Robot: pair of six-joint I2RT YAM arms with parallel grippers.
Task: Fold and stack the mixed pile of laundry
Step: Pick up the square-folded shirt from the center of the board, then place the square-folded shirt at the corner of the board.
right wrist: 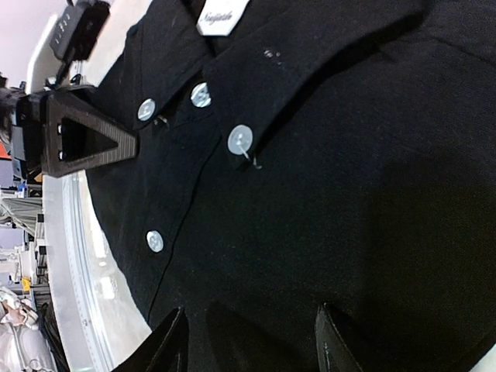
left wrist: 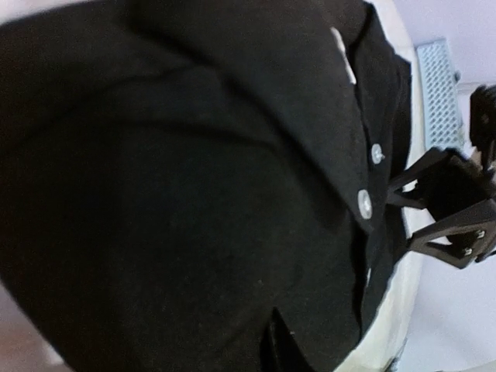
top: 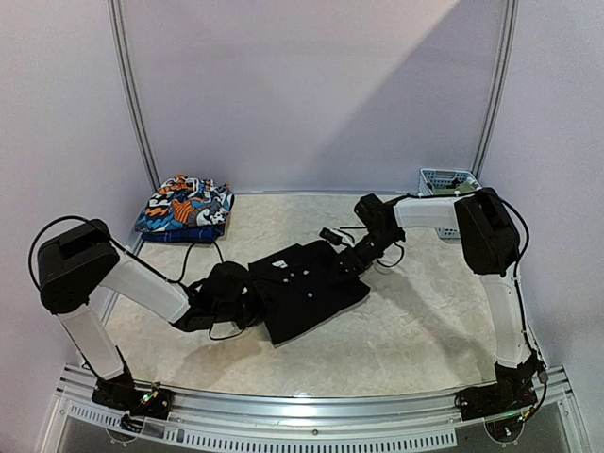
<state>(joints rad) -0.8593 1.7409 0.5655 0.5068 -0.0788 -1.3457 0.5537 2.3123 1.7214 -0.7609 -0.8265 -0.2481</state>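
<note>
A black button-front shirt (top: 307, 288) lies partly folded at the middle of the pale worktop (top: 425, 321), so folding is the step in hand. The left fingers (right wrist: 46, 143) meet its left edge, and I cannot tell whether they pinch cloth. The right fingers (right wrist: 329, 341) stand apart over its far-right edge, gripping nothing visible. Next, likely, both must take hold and carry an edge across evenly, then move the shirt to the folded orange-blue-white print stack (top: 184, 209) in the far-left corner.
</note>
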